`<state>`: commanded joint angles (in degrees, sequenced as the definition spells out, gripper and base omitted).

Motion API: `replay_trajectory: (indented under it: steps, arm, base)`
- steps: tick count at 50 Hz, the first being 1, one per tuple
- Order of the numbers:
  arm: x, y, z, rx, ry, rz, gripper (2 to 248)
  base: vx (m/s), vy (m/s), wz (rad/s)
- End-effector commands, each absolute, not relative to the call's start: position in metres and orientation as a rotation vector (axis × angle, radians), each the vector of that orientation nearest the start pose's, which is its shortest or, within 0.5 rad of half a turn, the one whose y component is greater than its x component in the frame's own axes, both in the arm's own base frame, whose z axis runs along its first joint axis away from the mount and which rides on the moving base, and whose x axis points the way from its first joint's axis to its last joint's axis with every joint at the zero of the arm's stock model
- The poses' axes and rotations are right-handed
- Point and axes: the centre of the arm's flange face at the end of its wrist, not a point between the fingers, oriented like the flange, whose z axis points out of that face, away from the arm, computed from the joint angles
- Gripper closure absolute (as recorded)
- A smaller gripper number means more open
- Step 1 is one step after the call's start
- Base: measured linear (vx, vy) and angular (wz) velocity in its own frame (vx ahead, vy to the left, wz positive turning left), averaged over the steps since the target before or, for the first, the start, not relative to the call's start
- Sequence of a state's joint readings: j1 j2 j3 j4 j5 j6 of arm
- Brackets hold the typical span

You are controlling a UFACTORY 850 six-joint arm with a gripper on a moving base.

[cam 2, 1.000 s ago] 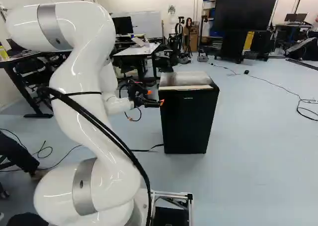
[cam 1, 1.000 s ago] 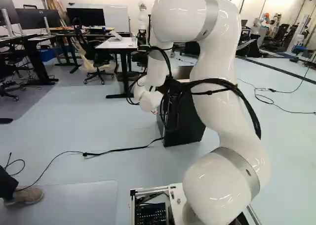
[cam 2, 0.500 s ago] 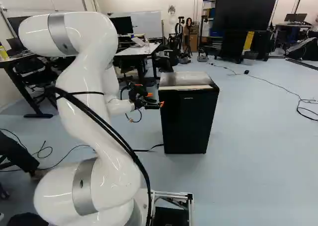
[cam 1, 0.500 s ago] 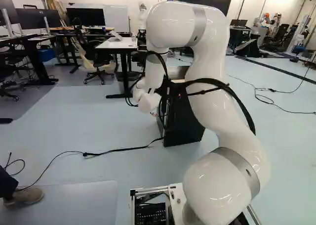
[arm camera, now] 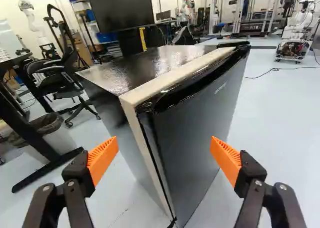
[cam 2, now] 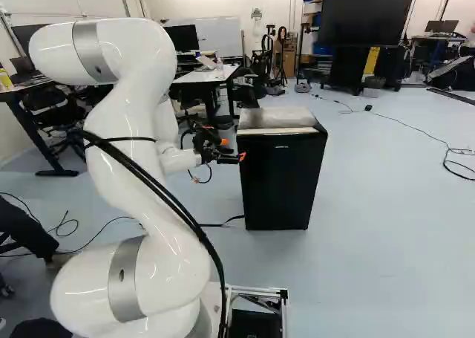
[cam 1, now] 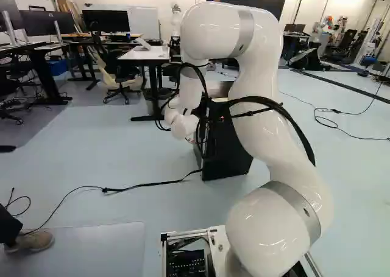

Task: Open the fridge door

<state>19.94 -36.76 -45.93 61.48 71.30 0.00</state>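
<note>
The fridge (arm camera: 145, 67) stood on the floor (arm camera: 280, 138), ahead of the jaws. Its door (arm camera: 192, 120) was closed. The jaws were spread, gripping nothing; both engaging the door's edge and opening were outstanding.

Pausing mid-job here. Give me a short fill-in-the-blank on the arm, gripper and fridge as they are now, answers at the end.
The fridge door is ____, not open.
The fingers of the gripper stand well apart, so it is ____, not shut.
The pads on those fingers are coloured ____.
In the right base view, the arm stands to the ____ of the fridge.

Missing words: shut; open; orange; left.
</note>
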Motion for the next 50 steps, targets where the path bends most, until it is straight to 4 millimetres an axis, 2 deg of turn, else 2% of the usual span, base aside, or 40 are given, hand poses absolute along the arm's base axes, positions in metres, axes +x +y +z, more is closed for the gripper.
replay_trajectory:
  steps: [30,50]
  arm:
    - [0.502,0.098,0.256,-2.521,1.147,-2.093,3]
    - [0.503,0.091,0.256,-2.518,1.204,-2.094,3]
  base:
    - [0.0,0.0,0.0]
    - [0.0,0.0,0.0]
